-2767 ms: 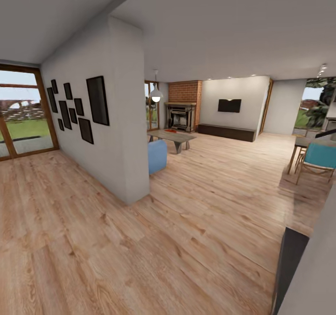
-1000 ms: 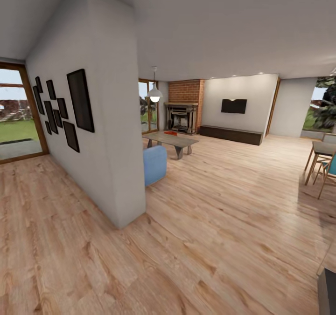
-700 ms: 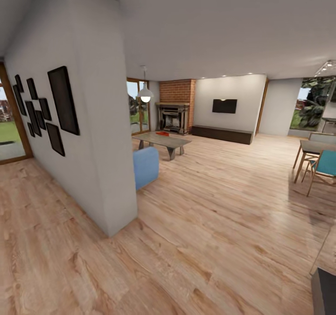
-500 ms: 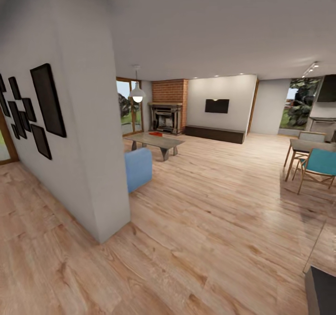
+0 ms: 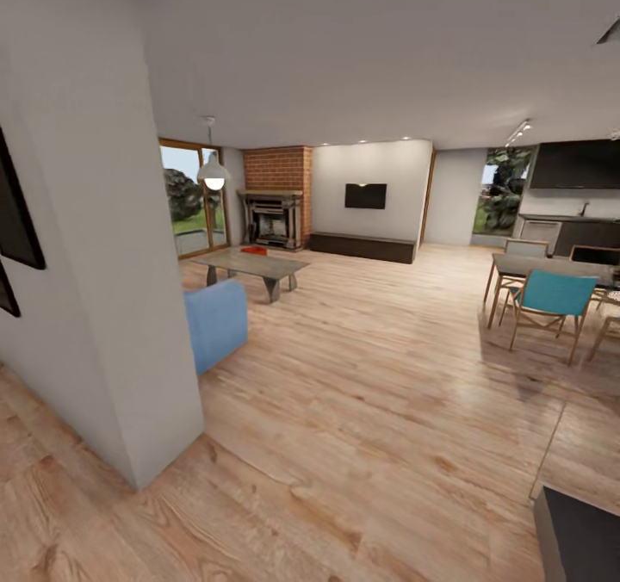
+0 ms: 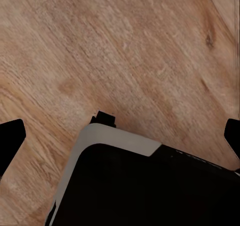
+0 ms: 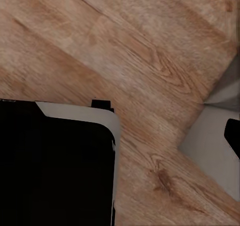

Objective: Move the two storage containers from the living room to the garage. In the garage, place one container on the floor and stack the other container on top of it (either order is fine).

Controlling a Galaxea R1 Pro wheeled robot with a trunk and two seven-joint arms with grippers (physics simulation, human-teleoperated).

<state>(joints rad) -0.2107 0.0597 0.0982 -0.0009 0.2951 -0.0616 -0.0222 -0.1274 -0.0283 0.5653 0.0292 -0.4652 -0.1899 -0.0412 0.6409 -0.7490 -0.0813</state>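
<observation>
Orange-red patch (image 5: 253, 250) on the grey low table (image 5: 258, 265) at the far end of the living room (image 5: 344, 246). That's where your storage containers sit. It's too small to tell if it's one bin or two, or what's inside.

A white pendant lamp (image 5: 213, 173) hangs above the table. Behind it are a brick fireplace (image 5: 274, 195) and a glass door (image 5: 191, 199), w/ a black TV (image 5: 365, 195) on the white wall further along. One end of the blue sofa (image 5: 215, 324) pokes out from behind a white wall corner (image 5: 112, 306) close on your left, and the rest is hidden. Dark frames (image 5: 17, 220) on that wall are cut off at the edge.

Light wood plank floor (image 5: 387, 375) runs throughout. To the right are a dining table (image 5: 551, 265) and a teal chair (image 5: 551, 294). A dark block (image 5: 581, 535) is clipped at the lower right, can't ID it.

L gripper (image 6: 120, 136): both black fingertips (image 6: 11, 141) sit at opposite edges, wide apart, nothing between, above the planks and the robot's black base (image 6: 150, 186).

R gripper (image 7: 120, 136): one fingertip (image 7: 232, 136) sits far out and its mate is lost against the base (image 7: 55, 166), so it reads as apart and empty.
</observation>
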